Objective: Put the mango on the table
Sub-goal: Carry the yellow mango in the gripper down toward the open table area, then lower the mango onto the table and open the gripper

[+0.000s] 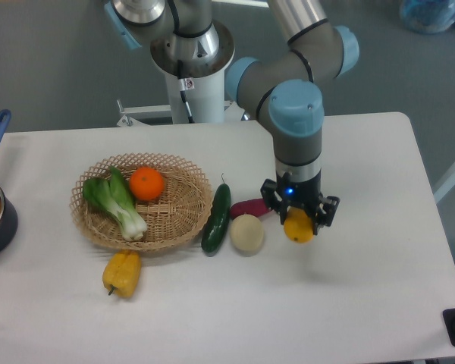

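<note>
While tool point(299, 220) grips mango point(299, 227), long axis seemingly vertical.

Surface materials and finishes

The table point(364, 303) is seen as smooth, matt white. A woven wicker basket point(183, 199), coarse and open-textured, is located at 9 o'clock from the gripper point(299, 220), which is finished in matt black, apparently plastic. The mango point(298, 226) is shown with smooth, faintly glossy yellow skin. A glossy dark green cucumber point(216, 218) and a waxy yellow pepper point(123, 273) are noted. Arm joint caps point(296, 106) are smooth blue plastic.
</note>
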You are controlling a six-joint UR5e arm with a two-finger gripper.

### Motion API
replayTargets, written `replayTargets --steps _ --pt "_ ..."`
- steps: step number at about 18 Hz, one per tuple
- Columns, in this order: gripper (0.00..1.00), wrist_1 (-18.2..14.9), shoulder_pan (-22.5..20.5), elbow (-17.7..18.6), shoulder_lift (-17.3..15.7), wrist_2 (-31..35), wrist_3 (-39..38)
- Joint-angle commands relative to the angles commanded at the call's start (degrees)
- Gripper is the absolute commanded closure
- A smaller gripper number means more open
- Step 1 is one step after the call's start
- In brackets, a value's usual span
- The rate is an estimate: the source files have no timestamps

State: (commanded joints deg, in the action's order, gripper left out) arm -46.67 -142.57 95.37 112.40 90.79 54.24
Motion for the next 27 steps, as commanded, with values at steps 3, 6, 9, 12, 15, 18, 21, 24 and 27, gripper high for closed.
replayTargets --steps 3,6,9,12,15,18,21,24,27 --pt "0.73 0.0 2.3 -2.4 2.1 -0.1 -2.9" --pt "0.73 0.4 4.8 -4.6 4.5 0.0 -6.1" --pt "0.65 0.5 8.4 -9.9 9.3 2.5 -11.9" --pt "0.63 0.5 10.9 -13.1 12.6 5.1 -16.2" --pt "0.55 0.5 12.5 -13.4 13.4 5.5 -17.5" --pt "0.11 0.4 13.6 -12.5 13.6 5.4 -17.6" --pt "0.00 0.6 13.8 -11.3 13.5 5.3 -17.9" --pt "0.00 0.7 13.3 -11.4 12.9 4.7 -18.6" --pt "0.00 0.5 11.1 -11.0 11.0 4.1 -18.5"
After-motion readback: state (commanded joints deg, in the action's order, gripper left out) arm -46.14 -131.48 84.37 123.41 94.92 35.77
